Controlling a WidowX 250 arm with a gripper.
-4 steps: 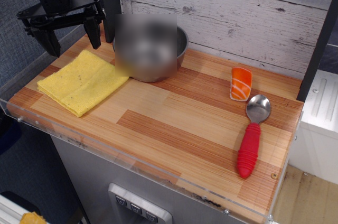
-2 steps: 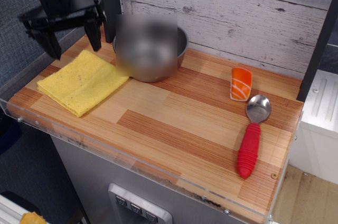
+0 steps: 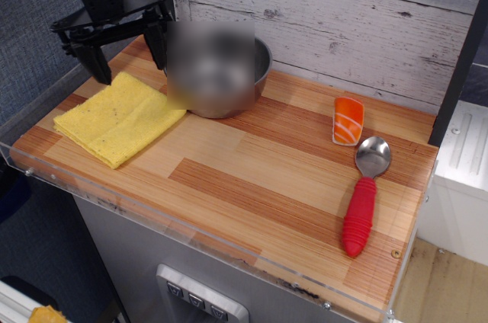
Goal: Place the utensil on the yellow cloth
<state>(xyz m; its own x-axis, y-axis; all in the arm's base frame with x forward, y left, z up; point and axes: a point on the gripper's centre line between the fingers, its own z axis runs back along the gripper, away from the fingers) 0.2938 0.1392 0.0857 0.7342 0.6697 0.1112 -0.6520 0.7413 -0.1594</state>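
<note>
Bowl (image 3: 219,70) sat beside the cloth (image 3: 118,119); the tool (image 3: 128,56), fingers spread, was best centred over its near rim.

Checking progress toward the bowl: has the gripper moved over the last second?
Yes. The gripper moved right toward the steel bowl, its open jaws now above the yellow cloth's back edge.

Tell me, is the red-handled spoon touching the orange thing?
Apart. The only view shows a strip of bare wood between the spoon and the orange piece.
</note>
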